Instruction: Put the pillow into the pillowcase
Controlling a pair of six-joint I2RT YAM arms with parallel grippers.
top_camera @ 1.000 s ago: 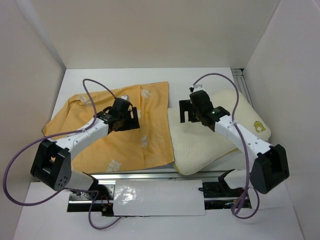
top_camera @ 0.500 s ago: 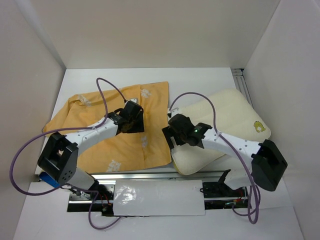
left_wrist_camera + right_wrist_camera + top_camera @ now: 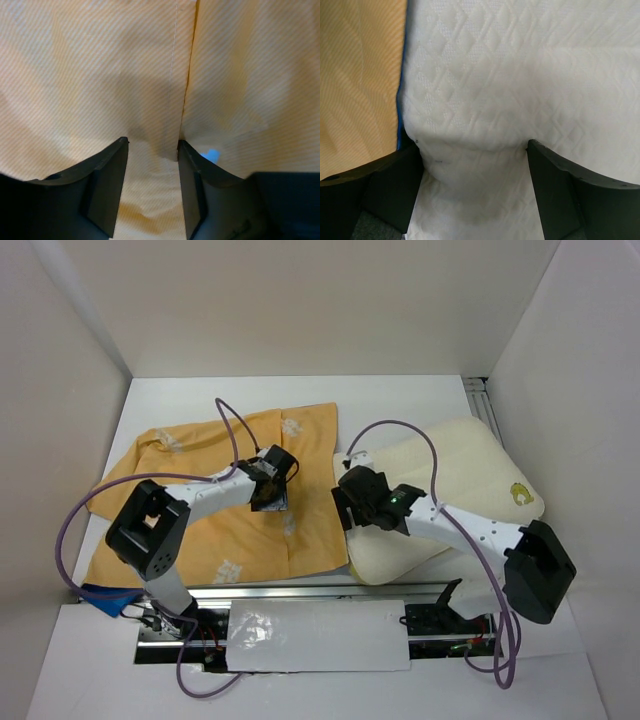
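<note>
While taking hold, straddled a fold [image 3: 175, 100] of the flat mustard-orange fabric pillowcase [image 3: 250, 540], left gripper [image 3: 152, 142] fingers apart | pressed the edge of the cream quilted rectangular pillow [image 3: 480, 460] just beside it, right gripper [image 3: 473, 145] fingers wide apart | needed firm closing on both next.

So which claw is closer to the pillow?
The right gripper: it presses the pillow at its edge by the pillowcase. The left gripper is on the pillowcase, apart from the pillow.

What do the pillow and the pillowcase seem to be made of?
The pillowcase looks like thin woven cloth with a matte finish: fine diagonal weave lines, a stitched seam and soft creases. The pillow seems to be a padded textile, matte and pale, with a quilted diamond pattern, and it bulges softly. Its filling is hidden.
</note>
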